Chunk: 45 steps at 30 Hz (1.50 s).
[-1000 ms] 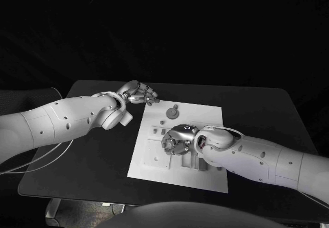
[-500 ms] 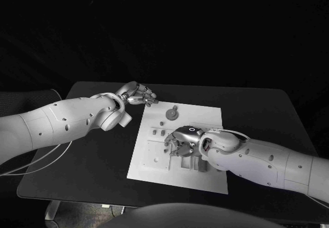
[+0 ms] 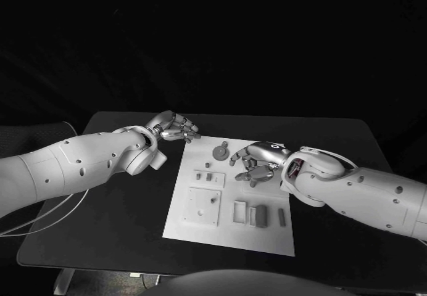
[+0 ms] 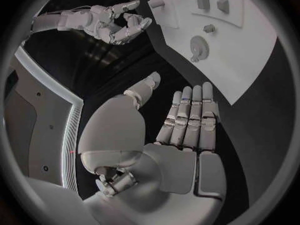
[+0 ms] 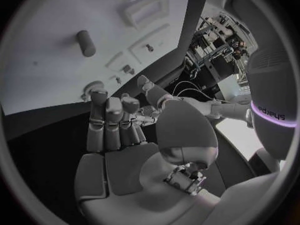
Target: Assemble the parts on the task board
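Both silver robot hands (image 3: 175,127) (image 3: 255,161) empty, fingers apart; some small grey parts (image 3: 250,214) standing in white plates, others loose on white task board (image 3: 267,242).

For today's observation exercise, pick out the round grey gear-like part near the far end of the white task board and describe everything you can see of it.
The gear-like part is a small grey disc with a toothed-looking rim and a short stub sticking out on one side. It looks like matte plastic, though that is hard to confirm. It lies flat near the far edge of the white task board, apart from the other pieces. Nothing touches it: the right hand hovers just beside it with fingers spread, and the left hand is over the black table off the board's far corner.
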Each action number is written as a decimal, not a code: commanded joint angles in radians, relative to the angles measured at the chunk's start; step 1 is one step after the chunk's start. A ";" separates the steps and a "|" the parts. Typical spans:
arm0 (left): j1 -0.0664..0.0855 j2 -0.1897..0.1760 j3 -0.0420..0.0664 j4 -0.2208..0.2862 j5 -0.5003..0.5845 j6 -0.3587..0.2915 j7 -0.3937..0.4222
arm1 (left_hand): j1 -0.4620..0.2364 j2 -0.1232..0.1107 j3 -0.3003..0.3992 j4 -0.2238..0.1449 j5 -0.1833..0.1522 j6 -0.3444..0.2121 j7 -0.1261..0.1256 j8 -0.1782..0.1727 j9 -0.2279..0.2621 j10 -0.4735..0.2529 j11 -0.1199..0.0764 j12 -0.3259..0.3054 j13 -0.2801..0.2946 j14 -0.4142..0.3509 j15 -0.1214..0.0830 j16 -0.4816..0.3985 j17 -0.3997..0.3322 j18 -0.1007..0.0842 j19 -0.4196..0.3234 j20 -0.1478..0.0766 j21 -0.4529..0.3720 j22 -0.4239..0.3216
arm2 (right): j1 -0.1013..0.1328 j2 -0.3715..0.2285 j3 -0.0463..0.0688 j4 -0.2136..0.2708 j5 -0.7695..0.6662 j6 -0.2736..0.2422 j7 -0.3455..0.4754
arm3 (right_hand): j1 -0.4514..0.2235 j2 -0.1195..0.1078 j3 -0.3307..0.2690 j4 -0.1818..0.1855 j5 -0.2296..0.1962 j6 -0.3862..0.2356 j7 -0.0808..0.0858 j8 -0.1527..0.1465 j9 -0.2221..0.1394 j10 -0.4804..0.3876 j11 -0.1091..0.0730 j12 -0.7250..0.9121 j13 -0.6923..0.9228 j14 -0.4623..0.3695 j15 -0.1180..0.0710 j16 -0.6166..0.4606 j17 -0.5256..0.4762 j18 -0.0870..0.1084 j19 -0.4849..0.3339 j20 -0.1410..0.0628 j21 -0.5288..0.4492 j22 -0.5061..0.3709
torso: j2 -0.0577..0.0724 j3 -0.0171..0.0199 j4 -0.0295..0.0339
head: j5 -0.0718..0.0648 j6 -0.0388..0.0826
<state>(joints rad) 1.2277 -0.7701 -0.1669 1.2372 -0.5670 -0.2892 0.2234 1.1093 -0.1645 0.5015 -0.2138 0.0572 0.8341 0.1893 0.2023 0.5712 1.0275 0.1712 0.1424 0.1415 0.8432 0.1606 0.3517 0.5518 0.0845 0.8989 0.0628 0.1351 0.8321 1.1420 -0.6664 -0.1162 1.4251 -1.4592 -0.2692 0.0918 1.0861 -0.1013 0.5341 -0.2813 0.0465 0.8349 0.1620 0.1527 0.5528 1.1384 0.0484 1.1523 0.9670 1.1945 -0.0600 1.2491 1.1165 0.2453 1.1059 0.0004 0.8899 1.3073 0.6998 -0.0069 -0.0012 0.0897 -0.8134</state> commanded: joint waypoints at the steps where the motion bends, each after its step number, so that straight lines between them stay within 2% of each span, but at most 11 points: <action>1: 0.001 -0.001 0.001 0.001 0.007 0.002 0.011 | -0.001 0.003 0.002 0.000 -0.002 0.002 0.004 0.002 -0.002 0.005 -0.001 -0.006 -0.001 -0.005 0.005 -0.006 0.001 0.013 -0.007 0.002 -0.003 0.001 | 0.005 -0.041 0.002 0.024 0.065 -0.018 0.005 | -0.012 -0.004 -0.004 0.003 0.006 0.003 0.002 0.000 -0.001 0.004 0.001 0.007 0.001 0.005 0.002 0.005 0.002 0.017 0.005 -0.003 0.004 0.017 | 0.000 0.0002 -0.0010 | -0.005 0.006; 9: 0.001 -0.002 0.001 0.004 0.007 0.003 0.013 | -0.001 0.003 0.003 -0.001 -0.002 0.002 0.004 0.002 -0.002 0.006 -0.001 -0.006 -0.001 -0.004 0.005 -0.006 0.002 0.013 -0.007 0.002 -0.003 0.001 | 0.003 -0.080 0.001 -0.024 0.046 -0.006 -0.002 | -0.013 -0.010 -0.002 0.002 0.006 0.007 0.001 0.002 -0.001 0.005 0.000 0.008 0.000 0.005 0.001 0.006 0.001 0.017 0.006 -0.005 0.004 0.017 | 0.001 0.0020 0.0001 | -0.013 0.014; 12: 0.001 -0.003 0.001 0.004 0.007 0.003 0.014 | -0.001 0.003 0.003 -0.001 -0.002 0.002 0.004 0.002 -0.002 0.006 -0.001 -0.006 -0.001 -0.004 0.005 -0.006 0.002 0.013 -0.007 0.002 -0.003 0.002 | -0.009 -0.088 0.001 -0.033 0.033 -0.005 -0.005 | -0.014 -0.014 -0.001 0.002 0.006 0.008 0.001 0.003 -0.001 0.006 -0.001 0.009 0.000 0.005 0.000 0.006 0.001 0.017 0.006 -0.005 0.005 0.017 | 0.001 0.0029 -0.0002 | -0.015 0.014; 17: 0.001 -0.003 0.001 0.004 0.007 0.002 0.014 | 0.000 0.003 0.003 -0.001 -0.002 0.003 0.004 0.003 -0.002 0.006 -0.001 -0.006 -0.001 -0.004 0.005 -0.006 0.002 0.013 -0.007 0.002 -0.003 0.002 | -0.037 -0.077 -0.006 -0.060 0.005 0.000 -0.014 | -0.016 -0.020 0.000 0.003 0.006 0.007 0.001 0.003 -0.002 0.006 -0.001 0.009 -0.001 0.005 0.000 0.006 0.001 0.017 0.006 -0.005 0.005 0.017 | 0.001 0.0019 -0.0005 | -0.015 0.016; 19: 0.001 -0.001 0.001 0.004 0.007 0.002 0.015 | 0.000 0.003 0.003 -0.001 -0.002 0.002 0.004 0.003 -0.002 0.006 -0.001 -0.006 -0.001 -0.004 0.005 -0.006 0.002 0.013 -0.007 0.002 -0.003 0.002 | -0.049 -0.070 -0.007 -0.067 -0.001 0.002 -0.015 | -0.017 -0.022 0.000 0.004 0.006 0.006 0.001 0.002 -0.002 0.005 -0.001 0.009 -0.001 0.005 0.000 0.006 0.001 0.017 0.006 -0.005 0.004 0.017 | 0.001 0.0014 0.0009 | -0.018 0.016; 21: 0.001 -0.002 0.001 0.004 0.007 0.002 0.015 | 0.000 0.003 0.003 0.000 -0.002 0.002 0.004 0.003 -0.002 0.006 -0.001 -0.007 -0.001 -0.004 0.005 -0.006 0.002 0.013 -0.007 0.002 -0.003 0.002 | -0.059 -0.069 -0.007 -0.067 -0.010 0.010 -0.019 | -0.018 -0.027 0.001 0.005 0.007 0.003 0.001 0.001 -0.004 0.005 0.000 0.009 -0.002 0.004 0.001 0.005 0.001 0.017 0.006 -0.005 0.004 0.017 | 0.002 0.0023 0.0022 | -0.019 0.015; 24: 0.001 -0.003 0.001 0.003 0.007 0.003 0.015 | 0.000 0.003 0.003 0.000 -0.002 0.002 0.004 0.003 -0.003 0.006 -0.001 -0.007 -0.001 -0.004 0.005 -0.006 0.002 0.013 -0.007 0.002 -0.003 0.002 | -0.067 -0.067 -0.007 -0.071 -0.013 0.016 -0.019 | -0.022 -0.035 0.003 0.008 0.006 -0.002 0.003 -0.002 -0.006 0.003 0.001 0.008 -0.003 0.003 0.002 0.005 0.000 0.017 0.005 -0.005 0.003 0.016 | 0.002 0.0021 0.0035 | -0.021 0.014; 27: 0.001 -0.004 0.001 0.003 0.007 0.002 0.015 | 0.000 0.003 0.003 0.000 -0.002 0.003 0.004 0.003 -0.003 0.007 -0.001 -0.007 -0.001 -0.004 0.005 -0.006 0.002 0.013 -0.007 0.002 -0.004 0.002 | -0.075 -0.066 -0.009 -0.076 -0.021 0.015 -0.019 | -0.023 -0.041 0.005 0.010 0.006 -0.006 0.004 -0.003 -0.007 0.002 0.002 0.008 -0.004 0.001 0.003 0.004 -0.001 0.017 0.004 -0.005 0.002 0.016 | 0.001 -0.0001 0.0027 | -0.021 0.013; 31: 0.001 -0.004 0.001 0.003 0.008 0.003 0.014 | 0.000 0.003 0.003 0.000 -0.002 0.003 0.004 0.003 -0.003 0.007 -0.001 -0.007 -0.001 -0.004 0.005 -0.006 0.002 0.013 -0.007 0.002 -0.004 0.002 | -0.082 -0.059 -0.009 -0.084 -0.021 0.010 -0.017 | -0.021 -0.041 0.008 0.010 0.007 -0.007 0.004 -0.003 -0.008 0.002 0.003 0.008 -0.004 0.001 0.003 0.004 -0.001 0.017 0.004 -0.005 0.002 0.016 | 0.001 -0.0009 0.0026 | -0.020 0.012; 39: 0.001 -0.003 0.001 0.000 0.029 0.008 0.008 | -0.001 0.004 0.003 0.001 -0.002 0.003 0.004 0.003 -0.003 0.007 -0.001 -0.008 -0.001 -0.004 0.005 -0.007 0.003 0.013 -0.007 0.002 -0.004 0.003 | -0.091 -0.035 -0.009 -0.093 -0.022 0.010 -0.013 | -0.013 0.001 0.022 0.011 0.006 0.025 -0.003 0.016 -0.002 0.004 -0.004 0.011 -0.005 0.002 -0.002 0.007 -0.001 0.017 0.005 -0.006 0.004 0.017 | 0.001 -0.0008 0.0036 | -0.019 0.012; 45: 0.001 -0.004 0.001 -0.002 0.036 0.017 -0.001 | -0.001 0.005 0.003 0.001 -0.002 0.003 0.004 0.003 -0.003 0.007 -0.001 -0.008 -0.002 -0.004 0.005 -0.007 0.003 0.013 -0.007 0.003 -0.004 0.003 | -0.094 -0.031 -0.009 -0.100 -0.039 0.017 -0.016 | -0.011 0.047 0.028 0.002 0.006 0.081 -0.020 0.049 0.009 0.011 -0.020 0.013 -0.008 0.005 -0.016 0.010 -0.002 0.017 0.004 -0.007 0.007 0.019 | 0.001 -0.0005 0.0034 | -0.017 0.008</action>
<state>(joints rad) 1.2275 -0.7752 -0.1669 1.2350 -0.5497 -0.2873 0.2224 1.1093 -0.1645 0.5015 -0.2138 0.0572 0.8341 0.1893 0.2024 0.5686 1.0275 0.1712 0.1389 0.1409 0.8432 0.1605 0.3511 0.5531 0.0863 0.8989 0.0628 0.1351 0.8335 1.0483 -0.6987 -0.1253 1.3264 -1.4750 -0.2690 0.0742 1.0728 -0.0610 0.5581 -0.2775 0.0465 0.8978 0.1321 0.1998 0.5612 1.1513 0.0355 1.1618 0.9598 1.2019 -0.0686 1.2528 1.1156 0.2410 1.1132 0.0002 0.8906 1.3081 0.7009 -0.0075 0.0024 0.0715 -0.8042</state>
